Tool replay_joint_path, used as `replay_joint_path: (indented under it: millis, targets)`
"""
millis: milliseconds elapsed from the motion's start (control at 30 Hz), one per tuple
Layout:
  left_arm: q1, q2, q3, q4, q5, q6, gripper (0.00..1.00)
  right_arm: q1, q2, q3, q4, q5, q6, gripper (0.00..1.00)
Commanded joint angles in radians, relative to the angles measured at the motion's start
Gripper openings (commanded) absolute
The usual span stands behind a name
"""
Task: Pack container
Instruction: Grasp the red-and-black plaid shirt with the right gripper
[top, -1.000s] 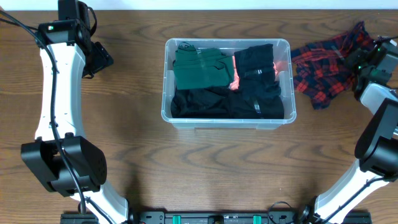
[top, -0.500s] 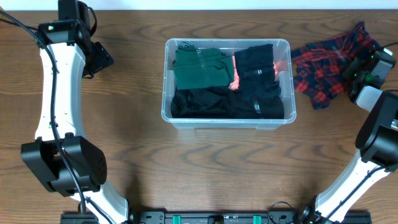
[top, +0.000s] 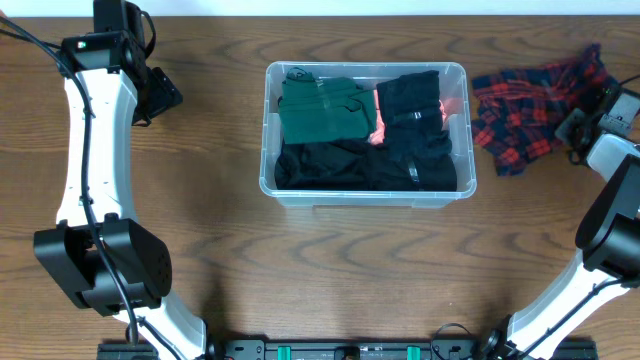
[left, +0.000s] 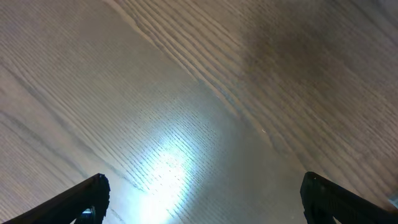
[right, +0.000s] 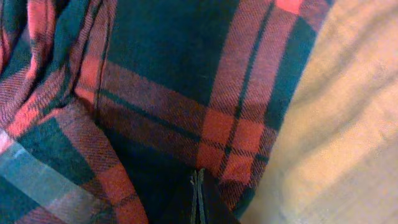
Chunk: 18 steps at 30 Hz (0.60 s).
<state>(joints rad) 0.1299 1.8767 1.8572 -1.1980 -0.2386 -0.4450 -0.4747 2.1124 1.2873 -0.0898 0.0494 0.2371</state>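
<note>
**Bin part-filled at centre, plaid shirt out on the desk at right**

At the upper left of the overhead view, your left claw (top: 163, 97) hangs over bare desk (top: 350, 270), well apart from everything else. Its wrist camera shows the two fingers spread wide at the bottom corners of the frame, with only wood grain between them and nothing held.

The container (top: 268, 150) sits in the middle of the overhead view, slightly above centre, flat on the desk and open at the top. Inside it, a folded green garment (top: 322, 108) fills the upper left part. A folded black garment (top: 410, 98) lies in the upper right part, with a sliver of orange cloth (top: 378, 127) showing between the two. More black clothing (top: 360, 167) covers the lower half.

Just right of the container, a red and dark plaid shirt (top: 530, 105) lies crumpled on the desk. Your right claw (top: 577, 127) is at its right edge. In the wrist view its fingertips are pressed together against the plaid. You cannot tell whether a fold is caught between them.
</note>
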Motion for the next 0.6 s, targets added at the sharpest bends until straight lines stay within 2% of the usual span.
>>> replay_joint_path:
  millis: [0,233,333,400,500,567]
  targets:
    - [0.005,0.006,-0.005,-0.003,-0.005,-0.002,0.98,-0.012,-0.040,-0.039,-0.075,0.095,-0.006,0.01]
    - [0.005,0.006,-0.005,-0.003,-0.005,-0.002,0.98,-0.013,-0.272,-0.039,-0.174,0.175,0.001,0.01]
    - [0.005,0.006,-0.005,-0.003,-0.005,-0.002,0.98,-0.015,-0.337,-0.039,-0.196,0.176,0.073,0.04]
    - [0.005,0.006,-0.005,-0.003,-0.005,-0.002,0.98,-0.024,-0.354,-0.039,-0.209,0.175,0.155,0.22]
    - [0.005,0.006,-0.005,-0.003,-0.005,-0.002,0.98,-0.056,-0.352,-0.039,-0.240,0.146,0.281,0.36]
    - [0.005,0.006,-0.005,-0.003,-0.005,-0.002,0.98,-0.092,-0.347,-0.039,-0.255,0.061,0.319,0.51]
